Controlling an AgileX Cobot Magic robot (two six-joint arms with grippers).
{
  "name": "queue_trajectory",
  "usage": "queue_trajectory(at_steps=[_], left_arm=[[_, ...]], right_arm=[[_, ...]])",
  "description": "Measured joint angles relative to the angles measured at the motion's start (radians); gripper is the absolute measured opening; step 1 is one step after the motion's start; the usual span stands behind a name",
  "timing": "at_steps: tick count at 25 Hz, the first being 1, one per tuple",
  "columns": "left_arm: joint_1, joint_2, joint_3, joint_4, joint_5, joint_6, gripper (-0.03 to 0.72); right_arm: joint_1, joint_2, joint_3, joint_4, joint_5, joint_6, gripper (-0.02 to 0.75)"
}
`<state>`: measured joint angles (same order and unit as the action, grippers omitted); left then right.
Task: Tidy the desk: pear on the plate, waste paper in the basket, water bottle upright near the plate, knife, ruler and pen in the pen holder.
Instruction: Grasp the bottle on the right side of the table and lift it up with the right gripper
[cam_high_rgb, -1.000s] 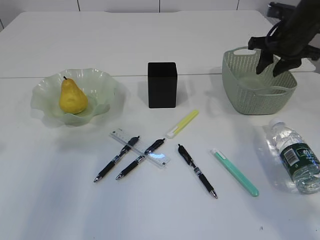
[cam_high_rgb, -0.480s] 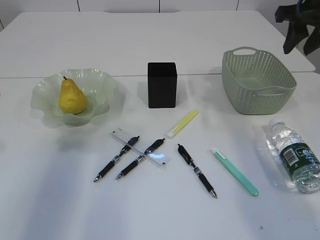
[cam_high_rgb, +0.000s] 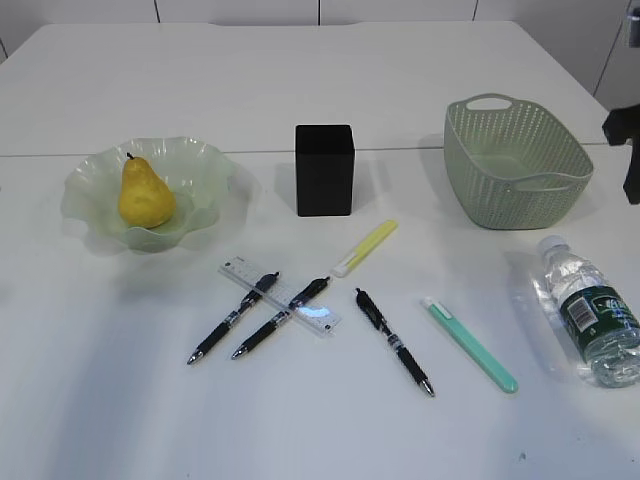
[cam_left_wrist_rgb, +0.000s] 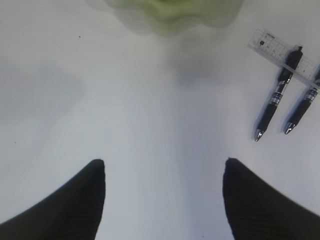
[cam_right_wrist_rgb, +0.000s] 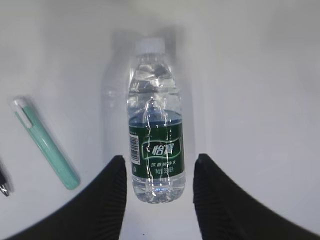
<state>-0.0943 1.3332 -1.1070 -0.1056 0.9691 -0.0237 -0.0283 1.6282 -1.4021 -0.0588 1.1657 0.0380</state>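
A yellow pear (cam_high_rgb: 146, 194) lies on the pale green wavy plate (cam_high_rgb: 210, 170). The black pen holder (cam_high_rgb: 324, 169) stands mid-table. A clear ruler (cam_high_rgb: 280, 296) lies over two black pens (cam_high_rgb: 233, 317) (cam_high_rgb: 281, 317); a third pen (cam_high_rgb: 394, 342) lies to their right. A yellow knife (cam_high_rgb: 365, 246) and a teal knife (cam_high_rgb: 470, 344) lie flat. The water bottle (cam_high_rgb: 590, 310) lies on its side at right. My right gripper (cam_right_wrist_rgb: 159, 165) is open above the bottle (cam_right_wrist_rgb: 155, 150), straddling its base; a part of it (cam_high_rgb: 630, 160) shows at the exterior view's right edge. My left gripper (cam_left_wrist_rgb: 164, 167) is open over bare table.
The green woven basket (cam_high_rgb: 520, 185) stands at back right, and I see no paper in it from here. The left wrist view shows the plate's edge (cam_left_wrist_rgb: 170, 10), the ruler (cam_left_wrist_rgb: 282, 52) and two pens (cam_left_wrist_rgb: 277, 97). The right wrist view shows the teal knife (cam_right_wrist_rgb: 47, 145).
My right gripper has left the basket, swung up and to the right, and now hangs over the lying bottle. Nothing on the table has moved.
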Motion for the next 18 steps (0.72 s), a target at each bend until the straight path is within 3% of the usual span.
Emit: queue_trajectory(at_steps=[8,14,18], left_arm=[[0.000,0.000,0.000,0.000,0.000,0.000,0.519],[0.000,0.000,0.000,0.000,-0.014,0.000,0.520],[0.000,0.000,0.000,0.000,-0.019,0.000,0.519]], right_arm=[[0.000,0.092,0.045,-0.039,-0.112,-0.002,0.358],[0.000,0.192,0.045,-0.021,-0.140,-0.002,0.549],[0.000,0.245,0.045,0.006,-0.183,-0.004,0.591]])
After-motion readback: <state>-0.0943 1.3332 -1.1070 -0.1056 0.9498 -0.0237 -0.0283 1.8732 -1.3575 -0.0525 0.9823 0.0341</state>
